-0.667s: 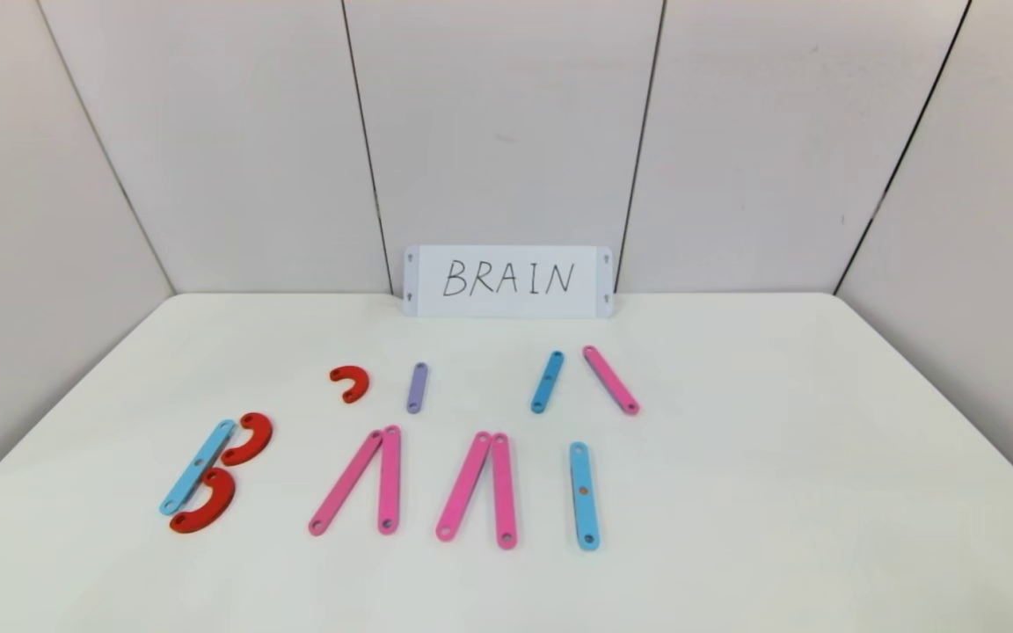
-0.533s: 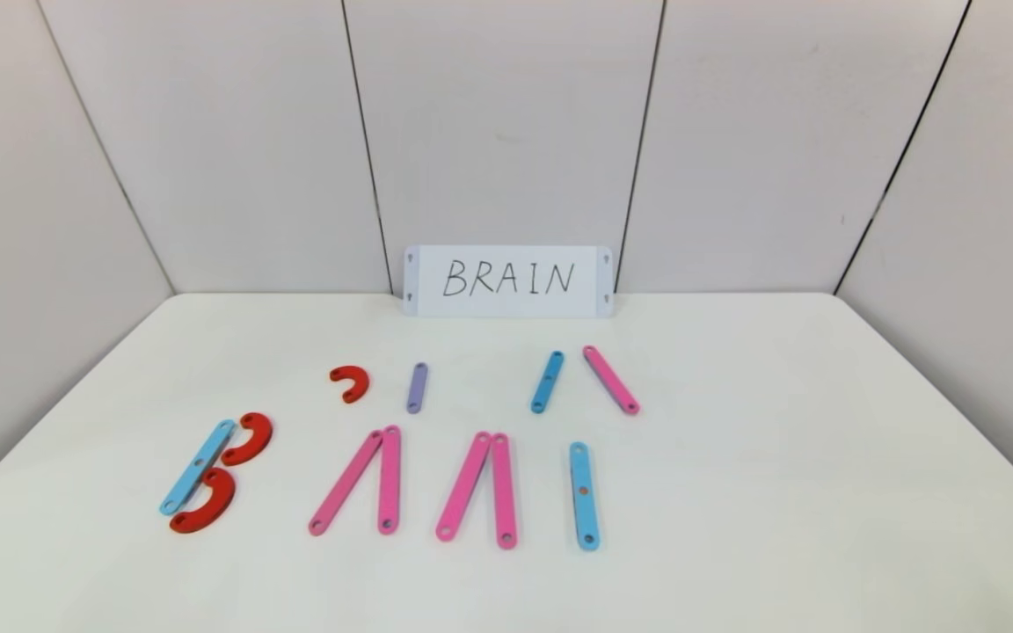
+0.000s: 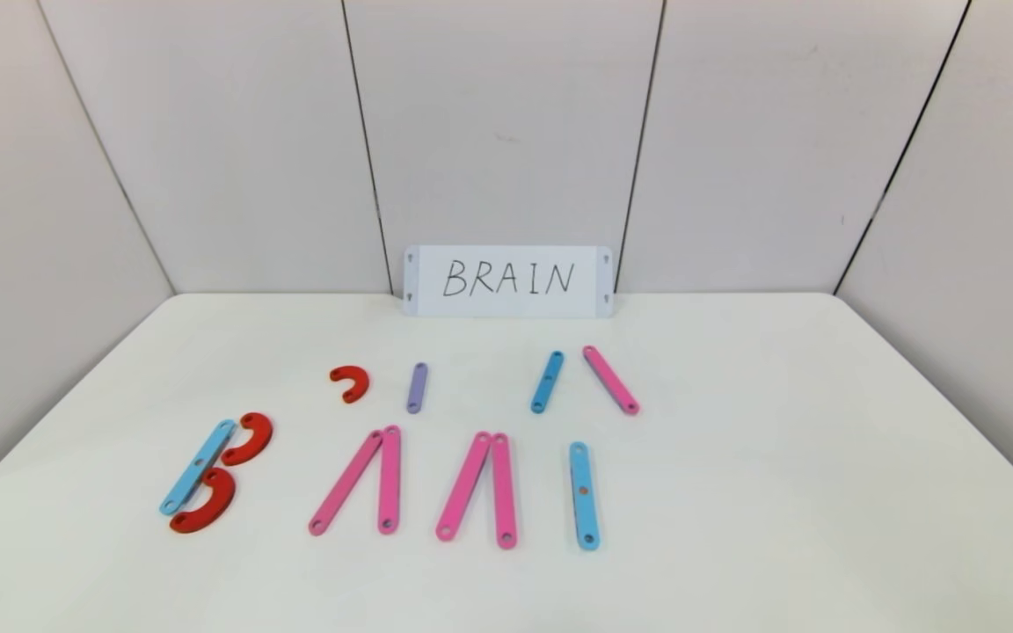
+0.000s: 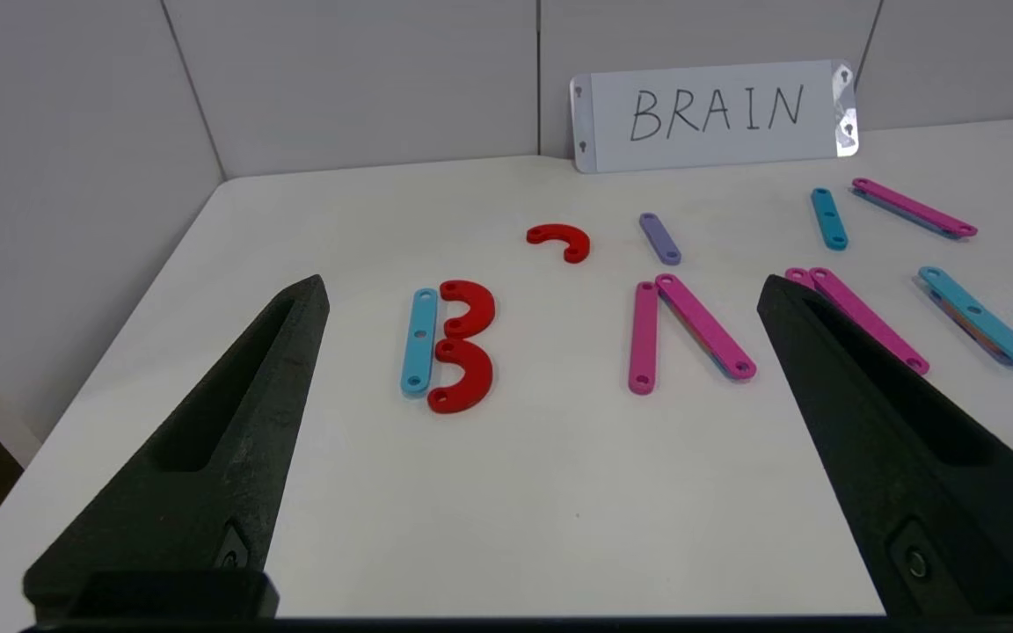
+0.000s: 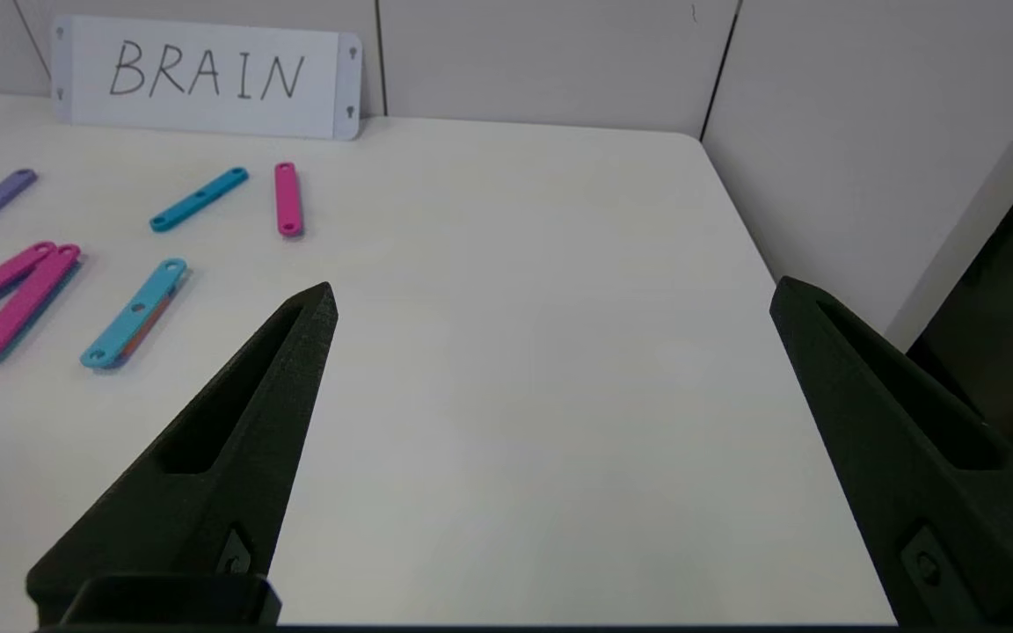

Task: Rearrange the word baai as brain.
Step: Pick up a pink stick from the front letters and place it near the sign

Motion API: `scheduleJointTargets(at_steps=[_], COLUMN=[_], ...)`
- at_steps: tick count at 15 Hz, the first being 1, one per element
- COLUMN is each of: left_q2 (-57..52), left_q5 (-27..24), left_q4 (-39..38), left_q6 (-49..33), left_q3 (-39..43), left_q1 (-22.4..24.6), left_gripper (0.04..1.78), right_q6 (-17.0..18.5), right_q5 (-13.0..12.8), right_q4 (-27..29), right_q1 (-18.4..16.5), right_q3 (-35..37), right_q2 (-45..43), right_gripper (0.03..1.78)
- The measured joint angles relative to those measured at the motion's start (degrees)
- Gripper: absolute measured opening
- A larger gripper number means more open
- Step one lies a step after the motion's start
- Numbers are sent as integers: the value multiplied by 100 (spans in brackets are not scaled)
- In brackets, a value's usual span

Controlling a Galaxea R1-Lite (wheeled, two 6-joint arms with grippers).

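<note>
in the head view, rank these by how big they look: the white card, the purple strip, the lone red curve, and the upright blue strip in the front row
1. white card
2. front-row blue strip
3. purple strip and lone red curve: too alike to rank; both also lie farther back than the blue strip.

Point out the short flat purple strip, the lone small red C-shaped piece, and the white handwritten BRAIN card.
Short flat purple strip [image 3: 417,388]: head view, mid-length.
Small red C-shaped piece [image 3: 353,380]: head view, its arc.
White BRAIN card [image 3: 506,280]: head view, centre.
</note>
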Motion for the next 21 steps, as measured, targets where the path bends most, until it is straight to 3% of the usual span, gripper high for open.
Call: scheduleJointTargets(at_steps=[6,13,16,21], left_q2=[2015,4865,5867,7207], left_q5=[-7,0,13,26], left_q4=[-94,-246,-232,-94], left_q6=[0,-4,-22,-88], left_q3=[-1920,-4231,-4614,-4960], left_q1=[-232,-278,-269,-193], left_gripper=[172,172,172,172], right_q6=[39,56,89,341], right_q5=[15,-9,-16,-38], right_q4=[28,345,1125,2959], right_q1=[-13,-11,-5,127], right_q3=[-1943,-5119,-6509,-8380], right_q2=[1891,4612,5788,7500], right_gripper=[172,172,172,172])
